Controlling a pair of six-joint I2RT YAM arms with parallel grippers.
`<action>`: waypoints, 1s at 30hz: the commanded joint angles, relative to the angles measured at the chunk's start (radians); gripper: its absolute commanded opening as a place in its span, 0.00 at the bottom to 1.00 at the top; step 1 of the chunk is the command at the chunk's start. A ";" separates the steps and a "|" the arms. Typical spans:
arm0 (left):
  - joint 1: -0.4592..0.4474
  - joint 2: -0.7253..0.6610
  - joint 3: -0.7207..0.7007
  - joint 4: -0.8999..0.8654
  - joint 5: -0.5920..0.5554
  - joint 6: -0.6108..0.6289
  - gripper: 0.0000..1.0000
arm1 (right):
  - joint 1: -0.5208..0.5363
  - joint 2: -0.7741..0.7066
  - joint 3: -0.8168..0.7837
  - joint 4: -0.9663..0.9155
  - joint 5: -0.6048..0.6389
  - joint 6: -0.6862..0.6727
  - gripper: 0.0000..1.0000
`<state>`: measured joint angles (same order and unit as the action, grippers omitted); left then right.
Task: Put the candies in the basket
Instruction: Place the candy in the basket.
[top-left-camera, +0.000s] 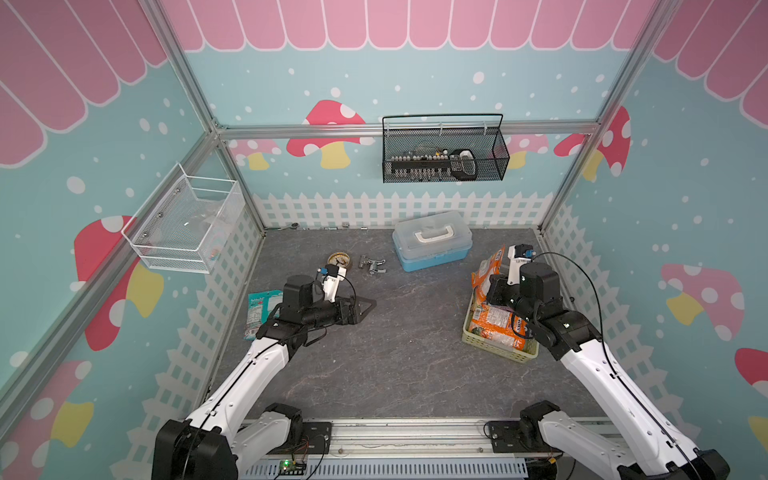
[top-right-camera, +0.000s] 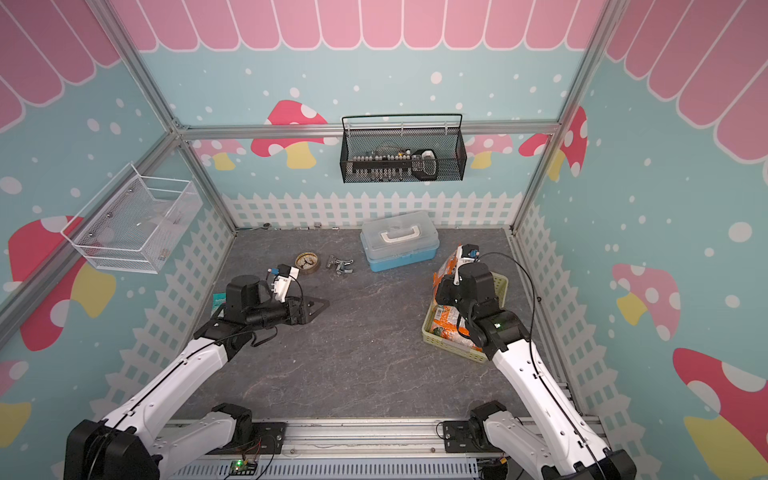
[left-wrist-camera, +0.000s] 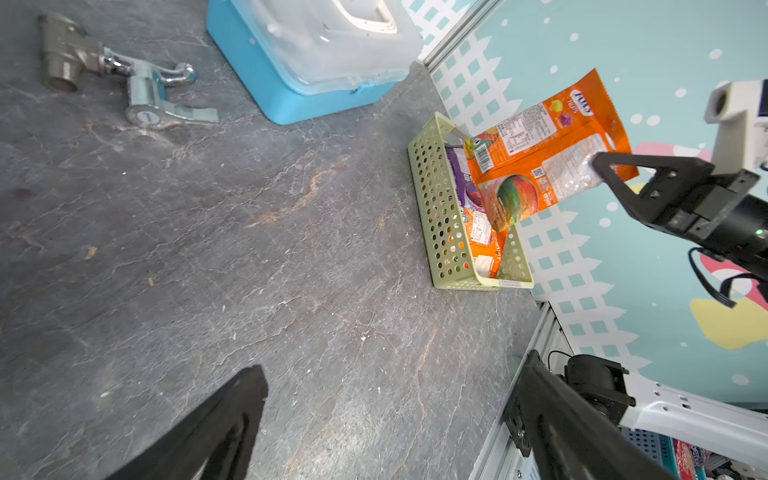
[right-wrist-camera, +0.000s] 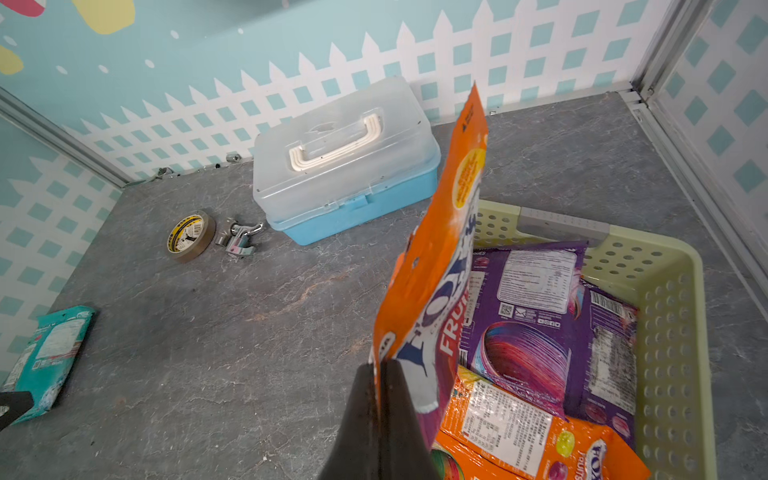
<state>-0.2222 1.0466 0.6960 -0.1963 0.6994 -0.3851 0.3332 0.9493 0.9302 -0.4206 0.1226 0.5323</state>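
A crinkly orange plastic candy bag (right-wrist-camera: 440, 249) was gripped at its edge by the clenched right claw (right-wrist-camera: 380, 365) and held upright over the pale yellow-green perforated plastic basket (right-wrist-camera: 673, 332). In the basket, purple candy bags (right-wrist-camera: 536, 324) and other orange bags (right-wrist-camera: 519, 436) were seen lying. The left claw (top-left-camera: 361, 309) was spread wide and held nothing over the grey tabletop (top-left-camera: 395, 353), near a flat teal candy bag (top-left-camera: 262, 311).

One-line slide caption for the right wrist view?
Right gripper pinches an orange candy bag over the basket holding purple bags and orange bags.
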 joint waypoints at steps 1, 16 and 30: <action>-0.009 -0.041 0.034 0.019 -0.048 0.031 0.99 | -0.018 -0.020 -0.035 0.024 -0.008 -0.002 0.00; -0.009 -0.102 0.011 0.009 -0.179 0.055 0.99 | -0.133 -0.086 -0.180 0.073 -0.017 -0.014 0.00; -0.009 -0.081 0.013 0.006 -0.176 0.058 0.99 | -0.194 -0.216 -0.346 0.019 0.084 0.077 0.00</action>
<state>-0.2268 0.9619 0.7017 -0.1963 0.5335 -0.3435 0.1486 0.7528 0.6224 -0.3855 0.1509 0.5636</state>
